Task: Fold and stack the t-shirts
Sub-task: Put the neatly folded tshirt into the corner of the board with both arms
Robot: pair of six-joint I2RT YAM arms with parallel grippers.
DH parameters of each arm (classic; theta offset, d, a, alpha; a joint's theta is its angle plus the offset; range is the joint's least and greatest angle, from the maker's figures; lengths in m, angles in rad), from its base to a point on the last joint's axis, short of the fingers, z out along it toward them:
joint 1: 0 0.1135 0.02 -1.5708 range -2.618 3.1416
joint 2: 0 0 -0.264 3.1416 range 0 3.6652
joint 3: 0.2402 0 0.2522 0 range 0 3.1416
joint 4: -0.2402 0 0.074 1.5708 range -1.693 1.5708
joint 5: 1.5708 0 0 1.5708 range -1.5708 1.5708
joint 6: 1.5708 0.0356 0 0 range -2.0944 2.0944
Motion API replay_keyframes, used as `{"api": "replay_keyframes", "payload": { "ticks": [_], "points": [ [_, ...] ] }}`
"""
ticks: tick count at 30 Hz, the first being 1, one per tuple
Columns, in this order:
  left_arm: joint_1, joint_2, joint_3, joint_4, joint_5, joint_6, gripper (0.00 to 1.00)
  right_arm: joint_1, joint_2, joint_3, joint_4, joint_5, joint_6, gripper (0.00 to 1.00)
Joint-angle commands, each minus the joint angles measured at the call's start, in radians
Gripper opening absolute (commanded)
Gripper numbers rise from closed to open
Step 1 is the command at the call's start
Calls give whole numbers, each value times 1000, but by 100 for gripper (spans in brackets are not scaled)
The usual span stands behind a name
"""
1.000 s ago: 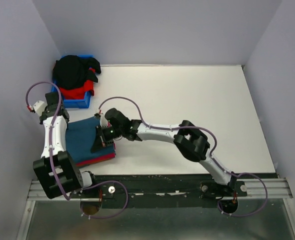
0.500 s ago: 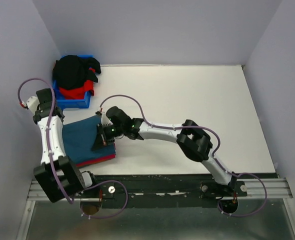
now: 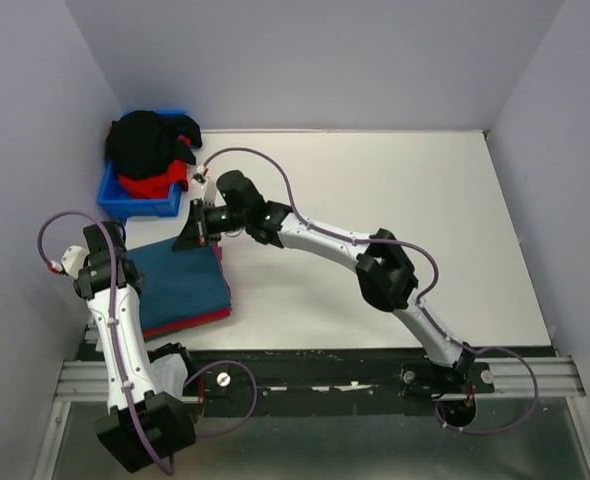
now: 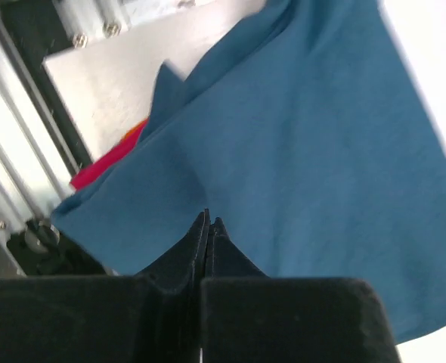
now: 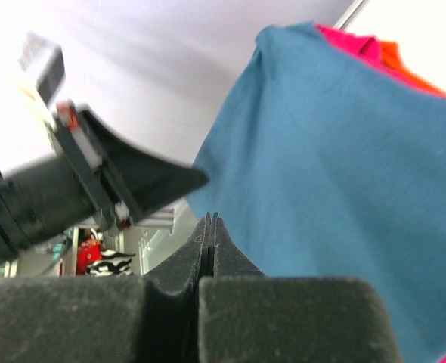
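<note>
The teal shirt (image 3: pixel 175 280) lies folded on the pink shirt (image 3: pixel 211 318) at the table's (image 3: pixel 375 200) near left edge, so the left gripper (image 4: pixel 208 221) and right gripper (image 5: pixel 210 219), both with jaws pressed together and empty, should lift straight off without dragging its top layer.

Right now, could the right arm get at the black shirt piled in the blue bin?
Probably yes. The right gripper, shut, hovers at the teal shirt's far edge, just beside the blue bin. Nothing stands between it and the black shirt heaped on top.
</note>
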Motion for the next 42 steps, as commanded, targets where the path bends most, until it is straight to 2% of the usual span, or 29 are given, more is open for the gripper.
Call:
{"api": "replay_keyframes", "payload": {
  "ticks": [1,6,12,14,22,26,32,34,36,38,39,41,42],
  "points": [
    [5,-118,-70,-115,25,-113,0,-27,101,118,-58,-8,27,1],
    [5,-132,-47,-216,-21,-153,0,-32,167,179,-57,23,58,1],
    [7,-109,-87,-233,-64,-170,0,-30,222,176,-43,93,113,1],
    [5,-80,-78,-265,-99,-229,0,-32,232,146,-26,107,129,1],
    [7,79,-225,-120,-97,-381,0,-30,233,67,47,123,169,1],
    [13,130,-167,-195,-168,-432,0,-30,195,29,44,160,124,1],
    [13,-84,-19,-198,-216,-342,0,-30,98,23,23,158,29,1],
    [13,-124,37,-169,-199,-270,0,-32,30,-15,23,164,-15,1],
    [15,-143,72,-85,-115,-137,0,-38,-50,-84,29,184,-52,1],
    [13,-151,68,18,32,4,0,-55,-170,-240,111,230,-58,8],
    [13,-151,68,34,89,11,0,-64,-246,-366,191,242,-51,15],
    [12,-160,42,133,307,65,4,-96,-390,-619,352,279,-28,39],
    [13,-172,14,214,461,83,12,-116,-458,-702,375,299,-26,50]
  ]
}}
